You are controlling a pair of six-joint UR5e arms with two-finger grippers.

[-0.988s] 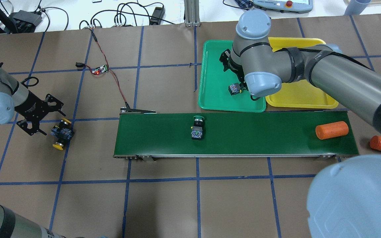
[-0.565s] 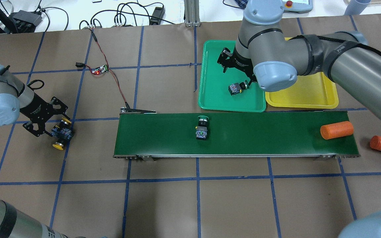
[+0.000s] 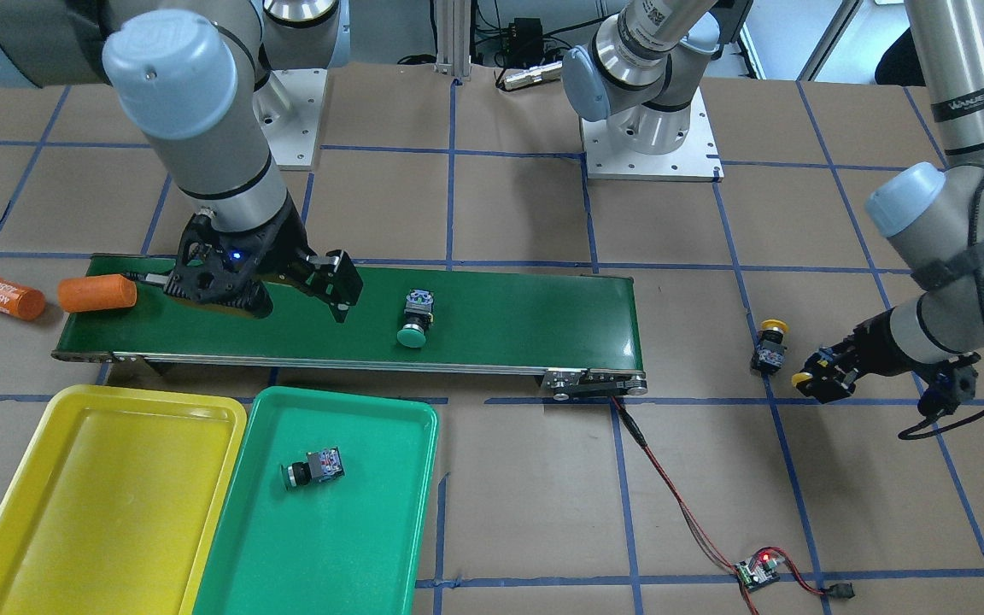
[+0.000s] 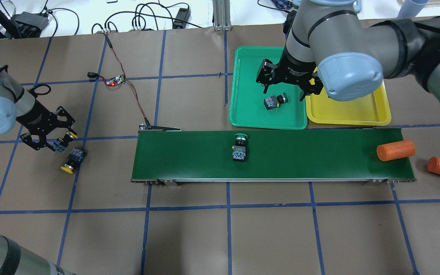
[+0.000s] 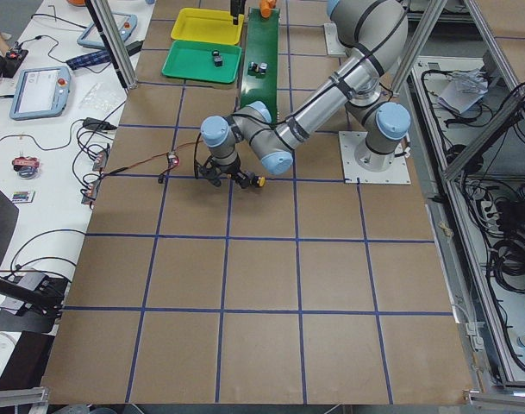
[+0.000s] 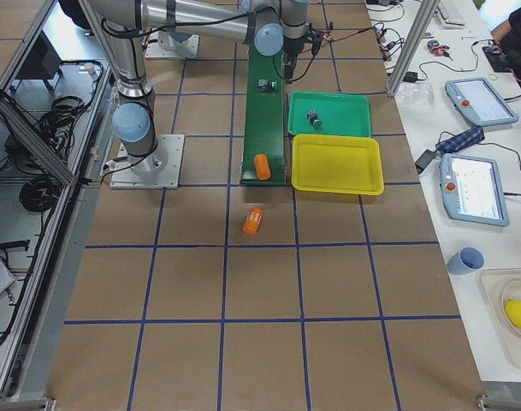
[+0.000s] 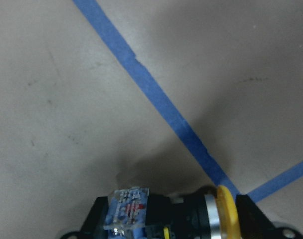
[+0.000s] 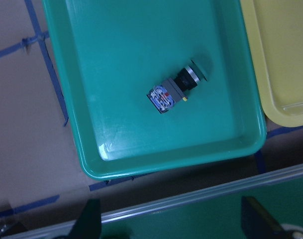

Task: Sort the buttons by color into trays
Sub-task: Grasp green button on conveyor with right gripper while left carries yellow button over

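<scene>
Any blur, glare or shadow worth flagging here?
Left wrist view: the yellow button is cropped at the bottom edge, slightly soft, a dark shadow beside it. Right wrist view: the green tray is sharp with slight glare near one corner; the right gripper shows its fingers as dark blurs. Overhead view: the right arm hides part of the yellow tray.

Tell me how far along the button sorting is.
Done: one green button lies in the green tray, the open right gripper above it. In hand: the left gripper holds a yellow button. Left: the green button on the belt, the other yellow button on the table.
</scene>
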